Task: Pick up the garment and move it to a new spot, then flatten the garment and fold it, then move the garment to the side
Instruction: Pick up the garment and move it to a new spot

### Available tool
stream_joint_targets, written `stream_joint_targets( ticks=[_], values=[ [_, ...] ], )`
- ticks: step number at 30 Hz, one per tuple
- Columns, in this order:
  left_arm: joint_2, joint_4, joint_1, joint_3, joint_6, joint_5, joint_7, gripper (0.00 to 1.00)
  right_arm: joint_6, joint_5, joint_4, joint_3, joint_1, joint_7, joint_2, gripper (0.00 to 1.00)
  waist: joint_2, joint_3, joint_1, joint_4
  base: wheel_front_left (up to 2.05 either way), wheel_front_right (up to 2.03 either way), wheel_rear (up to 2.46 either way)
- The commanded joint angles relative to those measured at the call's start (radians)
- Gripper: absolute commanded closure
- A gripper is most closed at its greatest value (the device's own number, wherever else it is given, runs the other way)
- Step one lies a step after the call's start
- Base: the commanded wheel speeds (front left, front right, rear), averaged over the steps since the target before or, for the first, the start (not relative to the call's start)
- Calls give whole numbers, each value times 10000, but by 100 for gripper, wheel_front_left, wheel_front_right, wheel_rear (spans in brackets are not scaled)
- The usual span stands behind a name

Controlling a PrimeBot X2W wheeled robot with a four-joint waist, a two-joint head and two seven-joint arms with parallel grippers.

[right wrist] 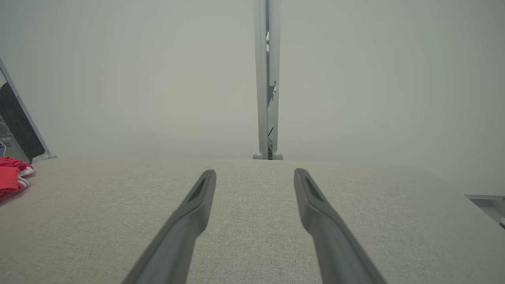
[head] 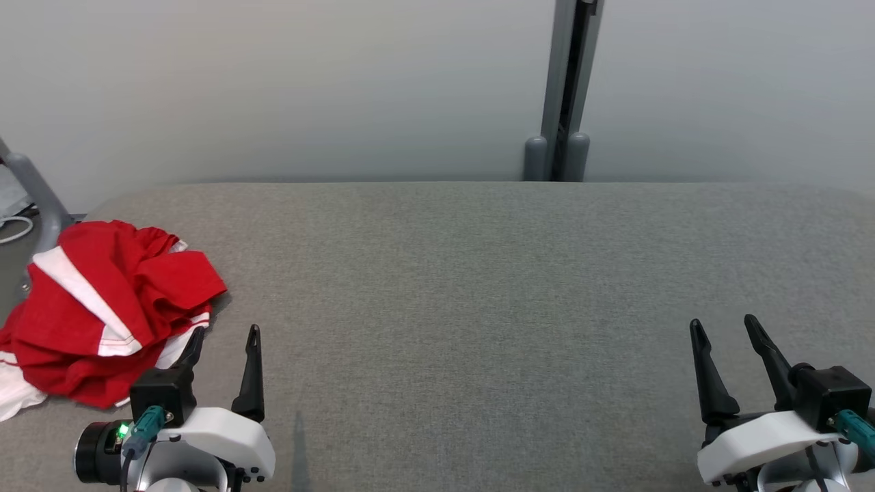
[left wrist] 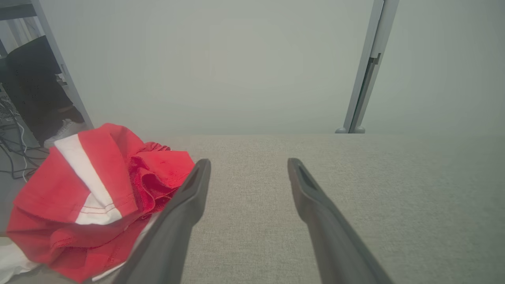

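Observation:
A crumpled red garment [head: 102, 307] with white stripes lies in a heap at the left edge of the grey fabric table [head: 478, 287]. My left gripper [head: 225, 333] stands open just right of the heap, its left finger near the cloth's edge, nothing between its fingers. In the left wrist view the garment [left wrist: 98, 197] lies left of my open left gripper [left wrist: 248, 161]. Far off at the lower right, my right gripper [head: 723, 322] is open and empty over bare table. The right wrist view has the right gripper [right wrist: 254, 171] open and a bit of the garment [right wrist: 12, 175] at the far left.
A grey post [head: 564, 89] stands behind the table's far edge against a pale wall. A grey frame leg [head: 37, 195] and cables sit beyond the table's left end. The table's left edge runs right by the garment.

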Motion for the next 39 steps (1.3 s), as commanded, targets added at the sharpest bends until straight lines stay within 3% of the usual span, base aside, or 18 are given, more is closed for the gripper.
stream_joint_targets(
  ticks=[1,11,19,39],
  values=[
    [42,-8,-167,10,42,3,-56,0,18,21,-50,-30,21,-41,-16,0,0,47,0,393,0,0,0],
    [96,-119,-154,108,133,-199,-172,0,18,-60,-296,120,-135,-49,14,0,0,275,0,2276,0,0,0],
    [172,-145,-48,304,247,-360,-315,0,17,-140,-373,328,-277,-18,21,0,0,323,0,3297,0,0,0],
    [264,-217,-159,187,335,-506,-275,0,15,-48,-132,297,-382,-153,118,0,0,358,0,3794,0,0,0]
  ],
)
